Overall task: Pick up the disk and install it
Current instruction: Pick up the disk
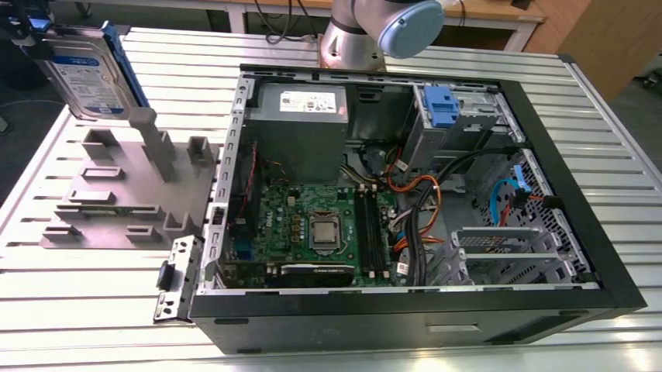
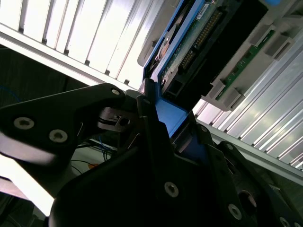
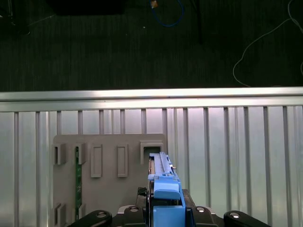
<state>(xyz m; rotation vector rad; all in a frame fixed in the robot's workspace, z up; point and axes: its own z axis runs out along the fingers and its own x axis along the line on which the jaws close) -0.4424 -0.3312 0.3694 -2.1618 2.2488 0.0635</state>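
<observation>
The disk (image 1: 91, 71), a silver drive with a white-and-blue label in a blue carrier, hangs tilted at the exterior view's far left. Its lower end is just above the tall post of the grey fixture (image 1: 114, 190). My gripper (image 1: 29, 31) is at its upper end, shut on the carrier's blue handle. In the first wrist view the blue handle (image 3: 165, 191) sits between my black fingers (image 3: 135, 210), with the disk edge-on over the fixture (image 3: 109, 158). The second wrist view shows the disk's circuit-board side (image 2: 213, 42) and the blue carrier (image 2: 171, 116) clamped in the gripper (image 2: 163, 125).
An open black computer case (image 1: 579, 232) lies on the slatted metal table (image 1: 610, 101). It holds a motherboard (image 1: 315, 229), a grey power-supply box (image 1: 302, 108) and a drive bay with a bare blue bracket (image 1: 439, 105). The arm's base (image 1: 377, 31) stands behind the case. A green board edge (image 3: 77, 179) stands in a fixture slot.
</observation>
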